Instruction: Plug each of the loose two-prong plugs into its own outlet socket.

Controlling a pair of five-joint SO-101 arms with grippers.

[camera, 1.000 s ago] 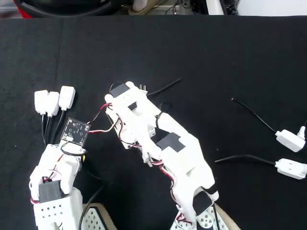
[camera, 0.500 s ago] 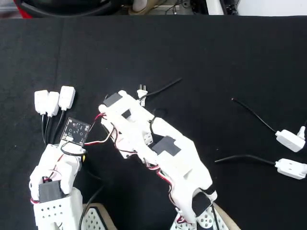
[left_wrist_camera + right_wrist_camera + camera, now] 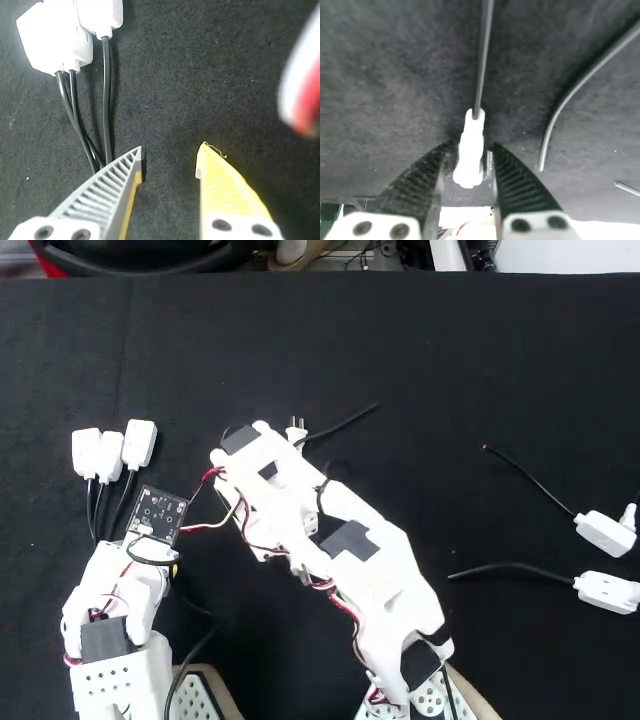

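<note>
Fingers [image 3: 420, 190] of your right gripper [image 3: 471, 146] are around a small white plug [image 3: 471, 135] but not gripping it, with a gap showing beside its body. The plug's black cord [image 3: 482, 60] runs straight away from the jaws over the black cloth [image 3: 385, 75]. A second cord [image 3: 570, 95] curves across the cloth just beside it. From the high view, your right arm [image 3: 340, 540] stretches diagonally toward the middle of the table [image 3: 480, 350]. The plug's two prongs poke out at its tip and point toward the far edge, and its cord trails off to the right. I cannot tell whether the plug touches the cloth. Your left gripper [image 3: 171, 147] is spread well open and has hold of nothing, with only bare cloth between its grey and yellow fingers. Just beyond it lie the three white sockets [image 3: 55, 42], clustered side by side and touching. Their black leads [image 3: 105, 100] run back past the grey finger. The high view shows your left arm [image 3: 115, 610] low on the left side, with the sockets ahead of it. The small plug is well apart from them, off to their right. Near the right edge two more white sockets [image 3: 603, 530] lie one behind the other, close together and untouched, each with a black cord reaching back toward the middle.
</note>
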